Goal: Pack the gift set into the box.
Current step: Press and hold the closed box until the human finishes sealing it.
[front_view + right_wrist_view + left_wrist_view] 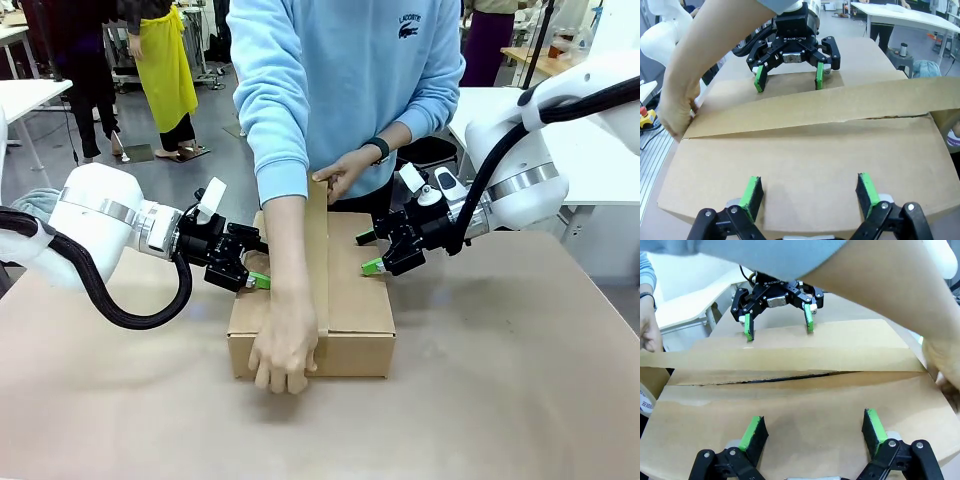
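The box lies in the middle of the table with its top flaps folded down; the gift set is hidden inside. A person stretches a strip of brown tape along the centre seam. One hand presses the tape over the near edge and the other hand holds it at the far edge. My left gripper is open, its green pads resting on the left flap. My right gripper is open too, with its pads down on the right flap.
The box sits on a tan table with free room in front and to both sides. The person's forearm crosses just beside my left gripper. White tables stand behind on both sides.
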Motion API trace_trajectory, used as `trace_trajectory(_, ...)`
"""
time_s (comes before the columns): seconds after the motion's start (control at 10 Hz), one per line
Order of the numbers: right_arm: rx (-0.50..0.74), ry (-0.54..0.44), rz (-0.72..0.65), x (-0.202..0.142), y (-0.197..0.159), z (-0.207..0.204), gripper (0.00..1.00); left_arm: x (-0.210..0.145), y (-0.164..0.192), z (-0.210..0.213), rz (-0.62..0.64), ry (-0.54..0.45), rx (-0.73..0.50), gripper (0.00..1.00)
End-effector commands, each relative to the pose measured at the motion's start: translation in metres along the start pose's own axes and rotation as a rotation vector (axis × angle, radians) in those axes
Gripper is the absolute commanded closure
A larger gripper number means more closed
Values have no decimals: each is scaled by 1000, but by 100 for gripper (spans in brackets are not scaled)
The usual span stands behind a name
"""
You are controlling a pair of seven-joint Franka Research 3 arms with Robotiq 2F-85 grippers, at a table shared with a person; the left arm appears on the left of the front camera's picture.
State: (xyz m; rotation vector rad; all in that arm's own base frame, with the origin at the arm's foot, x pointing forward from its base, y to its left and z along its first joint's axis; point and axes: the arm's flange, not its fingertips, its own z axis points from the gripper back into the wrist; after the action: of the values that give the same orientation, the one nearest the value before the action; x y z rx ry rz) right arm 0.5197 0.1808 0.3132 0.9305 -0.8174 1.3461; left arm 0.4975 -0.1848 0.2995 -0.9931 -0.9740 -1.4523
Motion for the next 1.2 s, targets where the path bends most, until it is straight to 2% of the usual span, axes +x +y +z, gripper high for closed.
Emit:
trace_trajectory(0.0,-11,14,0,-1,1,-3,0,-3,-2,-1,5,4,-1,0)
trace_trajectory(1.1,-11,14,0,-1,1,-3,0,-3,-2,-1,5,4,-1,0)
